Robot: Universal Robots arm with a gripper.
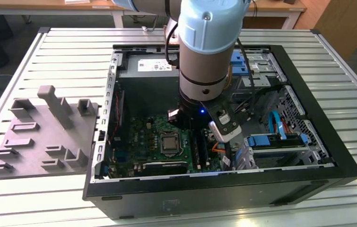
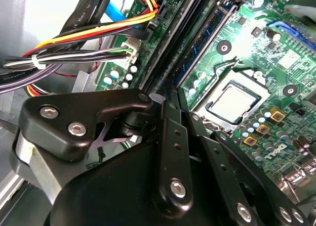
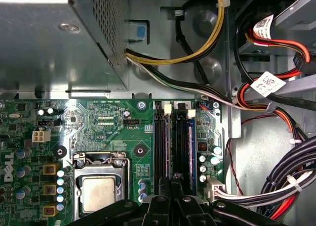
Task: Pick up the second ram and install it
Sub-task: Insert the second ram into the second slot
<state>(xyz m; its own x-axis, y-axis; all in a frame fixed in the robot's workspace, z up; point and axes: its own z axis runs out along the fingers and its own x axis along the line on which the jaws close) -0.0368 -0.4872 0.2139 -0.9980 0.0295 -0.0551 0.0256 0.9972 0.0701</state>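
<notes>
Two sticks on edge in the slots just beside the silver socket (image 3: 98,191); second ram (image 3: 178,147) nearer that socket, directly under the gripper (image 3: 174,179). Claw drawn together at its top edge; clamped or merely pressing, cannot tell. Judged light, stiff, fragile: best held by the long bare edges, never the chips.

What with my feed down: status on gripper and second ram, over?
Gripper low over memory slots. Second ram: dark stick upright in a slot, apparently seated. Cable bundle alongside, not across slots.
</notes>
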